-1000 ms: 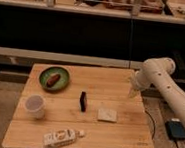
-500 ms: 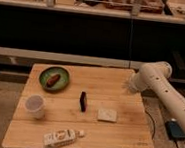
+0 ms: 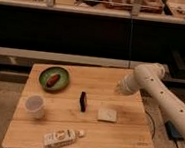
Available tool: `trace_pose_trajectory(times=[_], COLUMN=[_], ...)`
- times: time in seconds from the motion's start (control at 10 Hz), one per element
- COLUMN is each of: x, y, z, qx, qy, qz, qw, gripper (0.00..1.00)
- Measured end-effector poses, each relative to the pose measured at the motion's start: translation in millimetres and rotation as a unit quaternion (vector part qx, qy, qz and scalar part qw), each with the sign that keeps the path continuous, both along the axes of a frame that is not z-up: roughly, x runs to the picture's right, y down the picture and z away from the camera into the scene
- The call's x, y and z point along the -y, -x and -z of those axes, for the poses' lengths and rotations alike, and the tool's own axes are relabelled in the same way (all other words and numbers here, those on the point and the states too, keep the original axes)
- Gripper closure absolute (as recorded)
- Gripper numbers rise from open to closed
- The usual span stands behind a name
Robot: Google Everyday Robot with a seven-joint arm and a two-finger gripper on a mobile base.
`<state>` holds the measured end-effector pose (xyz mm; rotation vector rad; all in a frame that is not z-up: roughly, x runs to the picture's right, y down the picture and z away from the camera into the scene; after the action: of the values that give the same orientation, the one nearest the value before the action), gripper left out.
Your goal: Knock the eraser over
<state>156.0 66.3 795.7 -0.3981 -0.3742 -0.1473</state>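
Observation:
The eraser (image 3: pixel 83 101) is a small, narrow black block near the middle of the wooden table (image 3: pixel 99 78). It looks to be standing on its edge, its long side running front to back. My white arm reaches in from the right. Its gripper (image 3: pixel 119 87) hangs over the table's right part, to the right of the eraser and a little behind it, well apart from it.
A green plate (image 3: pixel 59 85) with a reddish-brown item sits at the back left. A white cup (image 3: pixel 35 106) stands at the left front. A pale beige pad (image 3: pixel 107 115) lies right of the eraser. A white printed carton (image 3: pixel 59 138) and a small white bit (image 3: pixel 81 133) lie near the front edge.
My arm has swung left, bringing the gripper further in over the table's right part and closer to the eraser. The eraser and the other objects have not moved.

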Motion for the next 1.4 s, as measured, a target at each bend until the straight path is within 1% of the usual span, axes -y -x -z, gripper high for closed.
trace_pose_trajectory(times=[0.3,0.4,0.5,0.7,0.9,1.0,1.2,1.4], x=[-10.6,-14.4,-17.2,-21.8,-27.1,-30.3,-36.2,-43.1], y=[4.8,10.9,20.8,62.7,85.1,90.7,99.3,119.7], z=[2.7,2.8,3.0,1.2,1.5,1.5,-7.8,-13.9], qx=[0.024,0.032,0.04,0.069,0.095,0.105,0.101,0.098], qy=[0.009,0.012,0.015,0.023,0.032,0.037,0.037,0.041], qz=[0.013,0.019,0.025,0.038,0.048,0.051,0.047,0.047], qw=[0.9996,0.9992,0.9988,0.9966,0.9938,0.9925,0.9931,0.9932], gripper=[0.96,0.96,0.96,0.96,0.96,0.96,0.96,0.96])
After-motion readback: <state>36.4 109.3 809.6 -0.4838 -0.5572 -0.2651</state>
